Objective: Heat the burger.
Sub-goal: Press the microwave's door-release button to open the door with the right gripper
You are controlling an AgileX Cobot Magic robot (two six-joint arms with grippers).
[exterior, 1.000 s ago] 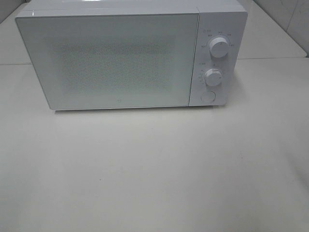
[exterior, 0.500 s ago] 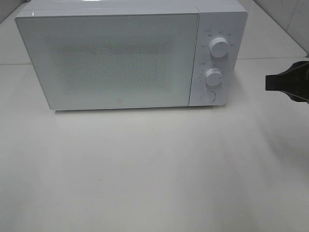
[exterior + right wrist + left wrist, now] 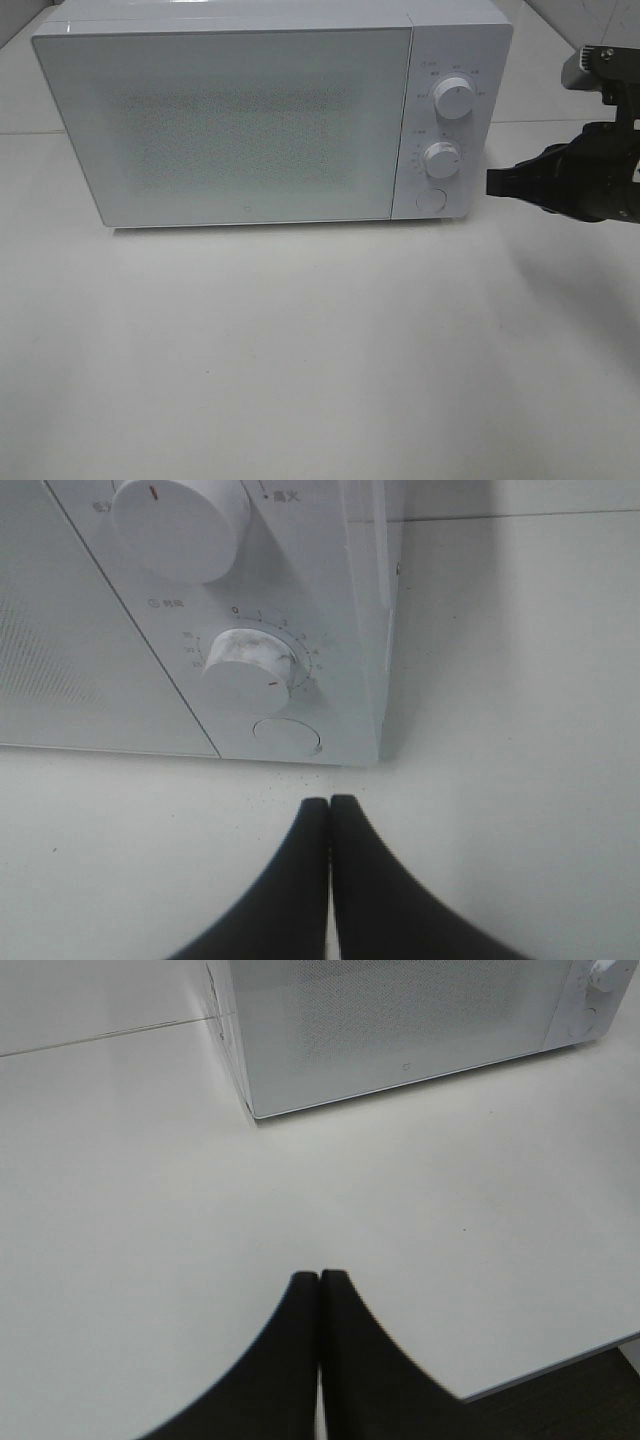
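- Right gripper [image 3: 491, 183] has swung in from the right edge; a second ago it was nowhere in the high view, and now its tip sits just beside the microwave's [image 3: 250, 120] control panel.
- It's level with the gap between the lower knob [image 3: 441, 159] and the round button [image 3: 431, 200], close but not touching.
- Its jaws are pressed flat together, with nothing between them.
- Upper knob [image 3: 455, 99] stands clear above.
- Left gripper [image 3: 319, 1276] hangs over the bare white table [image 3: 300, 350], well back from the microwave's front left corner, its fingers also closed tight on nothing.
- Microwave door [image 3: 225, 125] is shut, its panel frosted and speckled.
- Burger: no view shows it, and I cannot tell whether it sits behind that door.
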